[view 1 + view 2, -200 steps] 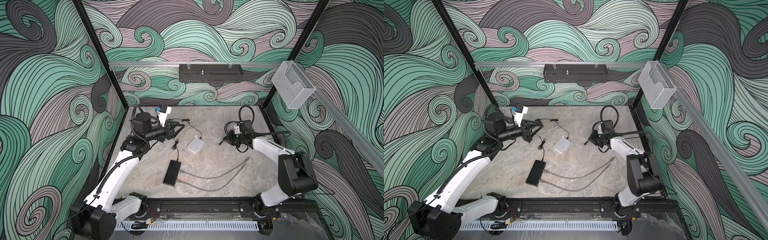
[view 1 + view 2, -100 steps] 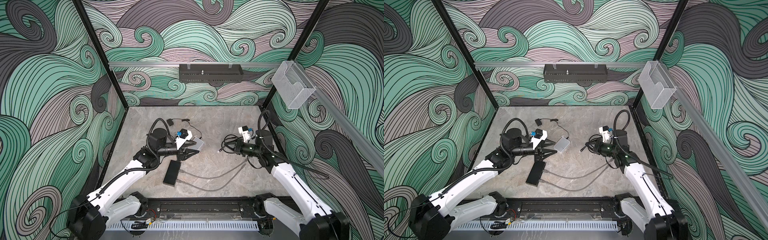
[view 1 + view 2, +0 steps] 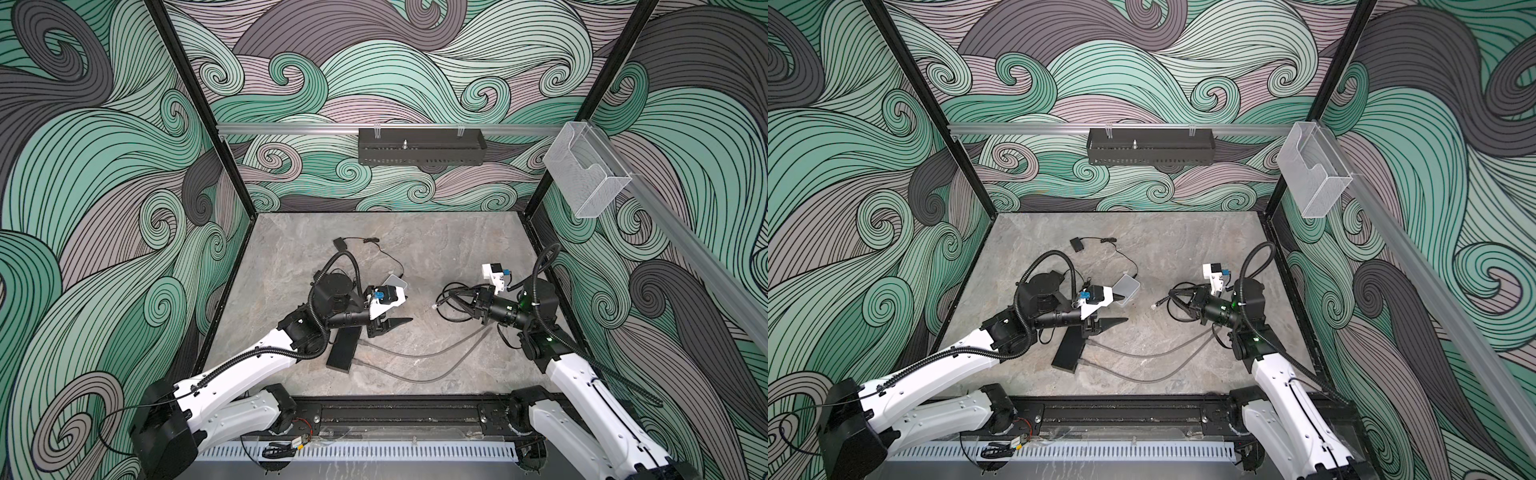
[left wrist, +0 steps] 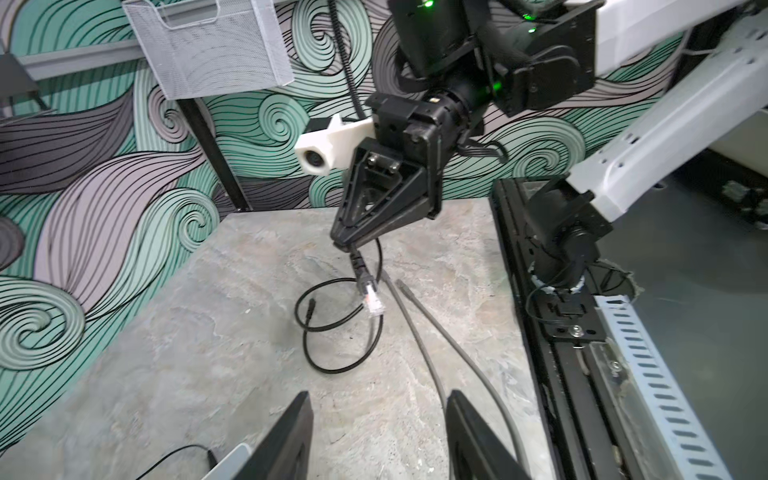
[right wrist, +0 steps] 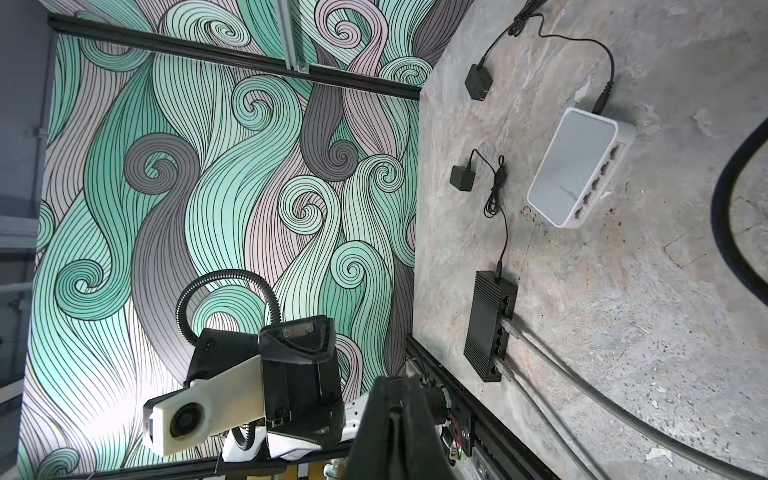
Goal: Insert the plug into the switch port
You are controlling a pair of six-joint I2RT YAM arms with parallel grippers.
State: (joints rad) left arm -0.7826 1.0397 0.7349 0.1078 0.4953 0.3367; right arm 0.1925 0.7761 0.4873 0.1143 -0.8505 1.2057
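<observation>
Moved: over the last second the left arm has drawn in from the far left of the table (image 3: 436, 249) toward the middle, and the right arm has unfolded. The white switch (image 5: 573, 166) and black switch (image 5: 484, 320) lie where they lay.
Front rail (image 3: 395, 415): nearest. Both arm bases are in sight in both top views.
Black switch: near left, its far end under the left arm in both top views. Two grey cables (image 5: 582, 368) sit in its ports and trail right.
Left gripper (image 4: 379, 395): fingers about half apart with nothing between them, pointing right just past the black switch.
Right gripper (image 4: 347, 243): pinched tight on the black cable (image 4: 332, 368) just behind the plug (image 4: 372, 301). Its tips show at the bottom of the right wrist view.
Plug: a clear RJ45 end hanging below the right gripper, right of middle and well apart from both switches. It is held well above the table.
Black cable: loops on the table under the plug.
White switch: mid-table, largely covered by the left wrist camera in the top left view only. Its row of ports shows only in the right wrist view.
Power adapters (image 5: 478, 81): two, beyond the switches.
Black tray (image 3: 419, 153): on the back rail, with a small stud (image 3: 404, 143) standing in it. The rest of its floor is hard to see.
Clear holder (image 3: 584, 178): on the right rail, with the wall pattern showing through it.
</observation>
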